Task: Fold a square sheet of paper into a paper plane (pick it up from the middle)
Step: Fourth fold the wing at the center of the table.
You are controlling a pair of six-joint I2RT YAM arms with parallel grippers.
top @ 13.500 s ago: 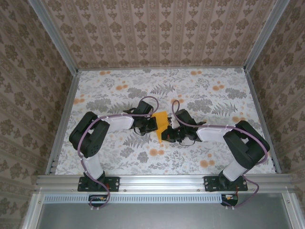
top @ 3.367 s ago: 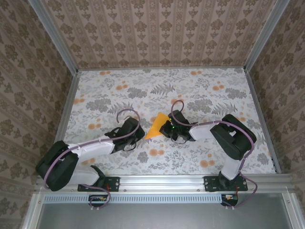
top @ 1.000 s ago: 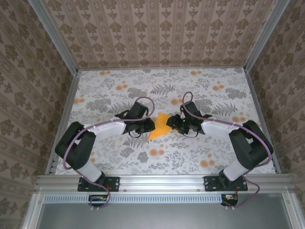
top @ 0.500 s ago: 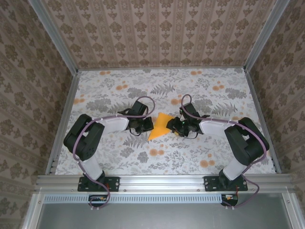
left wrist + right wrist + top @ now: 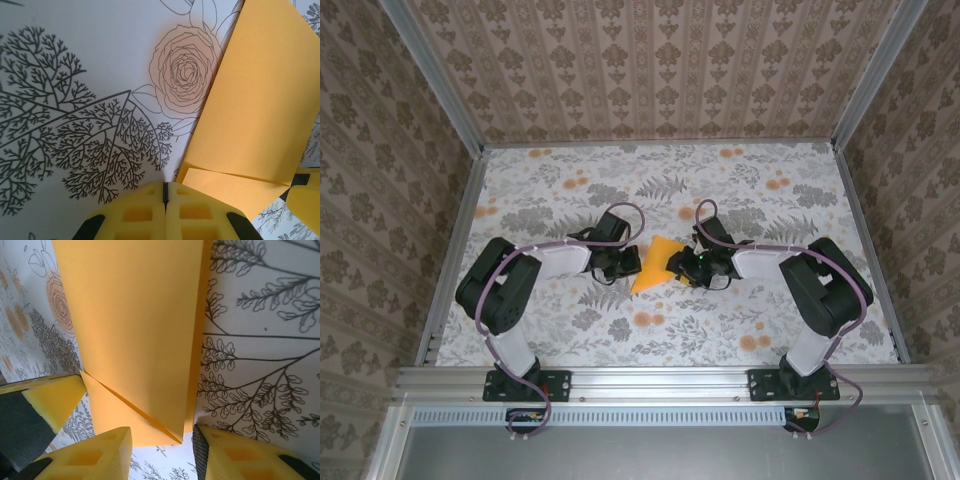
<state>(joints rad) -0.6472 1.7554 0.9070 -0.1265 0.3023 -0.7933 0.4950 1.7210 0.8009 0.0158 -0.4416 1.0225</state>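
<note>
- In the top view, the sheet of paper [image 5: 655, 264] lies near the middle of the floral cloth [image 5: 550, 200], folded into a wedge whose tip points to 7 o'clock. The left gripper [image 5: 626, 263] sits just at its 9 o'clock and the right gripper [image 5: 686, 266] at its 3 o'clock. We cannot read either pair of jaws from up here
- In the left wrist view, the left gripper [image 5: 164, 192] has its pads pressed together with nothing between them. The sheet of paper [image 5: 255, 100] lies flat at 2 o'clock of the pads, its near corner just beside them, with a small folded flap [image 5: 225, 187] on it
- In the right wrist view, the right gripper [image 5: 160, 437] holds its jaws apart. The narrow end of the sheet of paper [image 5: 135, 320] lies between them on the cloth, apparently not pinched, and a diagonal crease crosses it
- We judge the early folds done, since layers overlap and creases show. It remains a broad wedge, so the narrowing folds and the centre crease of a plane seem left
</note>
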